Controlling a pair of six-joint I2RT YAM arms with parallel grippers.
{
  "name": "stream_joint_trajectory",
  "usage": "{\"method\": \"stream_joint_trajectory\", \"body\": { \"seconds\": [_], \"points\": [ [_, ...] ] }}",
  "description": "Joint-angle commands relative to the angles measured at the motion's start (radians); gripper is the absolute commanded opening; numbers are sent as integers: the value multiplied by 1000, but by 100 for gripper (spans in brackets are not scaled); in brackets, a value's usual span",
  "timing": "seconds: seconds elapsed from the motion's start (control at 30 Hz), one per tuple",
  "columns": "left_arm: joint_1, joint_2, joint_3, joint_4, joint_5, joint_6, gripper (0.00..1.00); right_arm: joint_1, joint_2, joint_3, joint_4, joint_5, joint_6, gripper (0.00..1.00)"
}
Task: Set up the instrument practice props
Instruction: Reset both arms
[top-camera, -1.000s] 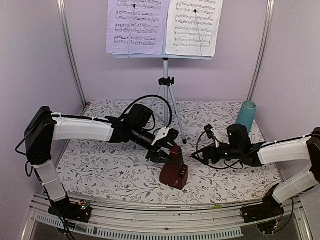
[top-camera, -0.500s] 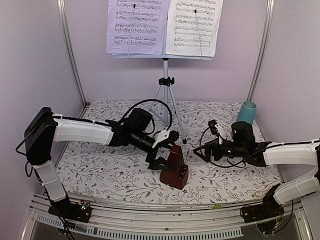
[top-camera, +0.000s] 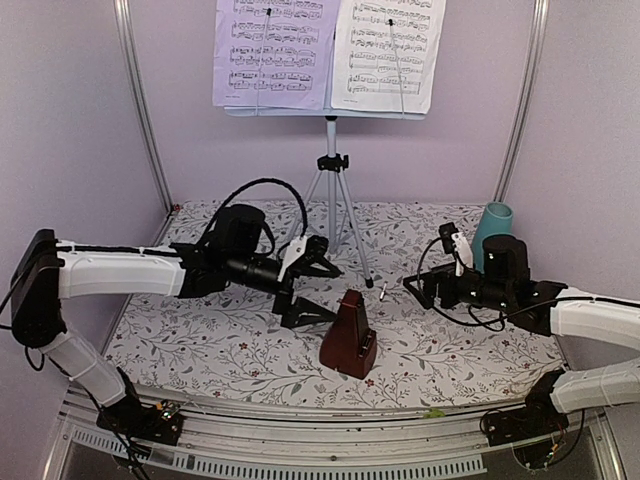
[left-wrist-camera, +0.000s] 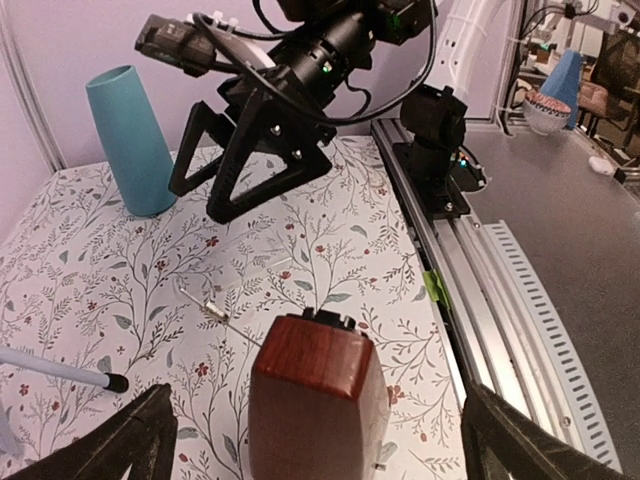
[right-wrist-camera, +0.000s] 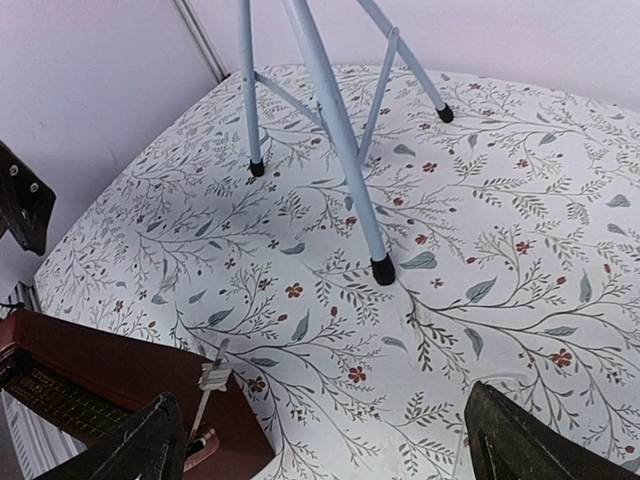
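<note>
Top external, left arm (top-camera: 120, 272) stretched low, jaws spread wide near metronome (top-camera: 349, 335)

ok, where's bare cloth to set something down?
Free: the floral tablecloth front-left, between the left arm and the near rail, and front-right, between the dark-red-brown pyramid metronome and the right arm. Crowded: centre, among the left gripper, the right gripper, the metronome and the silver tripod legs.

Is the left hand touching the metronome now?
Apart. The left wrist view shows the left hand open, with cloth visible between each of its fingers and the metronome.
</note>
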Motion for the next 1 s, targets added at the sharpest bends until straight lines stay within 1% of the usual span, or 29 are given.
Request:
{"method": "stream_joint_trajectory", "body": {
  "seconds": [0.0, 0.1, 0.3, 0.43, 0.5, 0.57, 0.63, 0.7, 0.77, 0.83, 0.9, 0.97],
  "points": [
    [38, -113, -106, 166, -5, -121, 99, -7, -80, 33, -44, 154, 14, 99],
    [47, -181, -160, 213, -66, -183, 99, -8, -108, 38, -57, 224, 21, 99],
    [80, -326, -295, 334, -283, -341, 99, -10, -199, -7, -62, 312, 42, 99],
    [119, -410, -375, 340, -430, -421, 99, -39, -247, -31, -106, 345, 43, 99],
    [141, -443, -402, 318, -545, -440, 99, -60, -253, -36, -115, 366, 30, 99],
    [175, -469, -428, 295, -609, -446, 99, -84, -262, -52, -89, 373, 5, 99],
    [214, -504, -478, 331, -647, -455, 99, -111, -267, -76, -44, 375, -21, 99],
    [253, -537, -538, 382, -726, -485, 99, -153, -272, -120, 23, 368, -61, 99],
    [305, -555, -572, 388, -793, -528, 99, -211, -273, -177, 95, 358, -98, 99],
    [359, -570, -602, 394, -831, -564, 99, -274, -283, -226, 171, 356, -130, 99],
    [404, -580, -630, 416, -849, -566, 99, -362, -285, -270, 240, 305, -134, 99],
    [440, -584, -647, 423, -895, -577, 99, -455, -268, -273, 269, 247, -120, 99]
  ]
}}
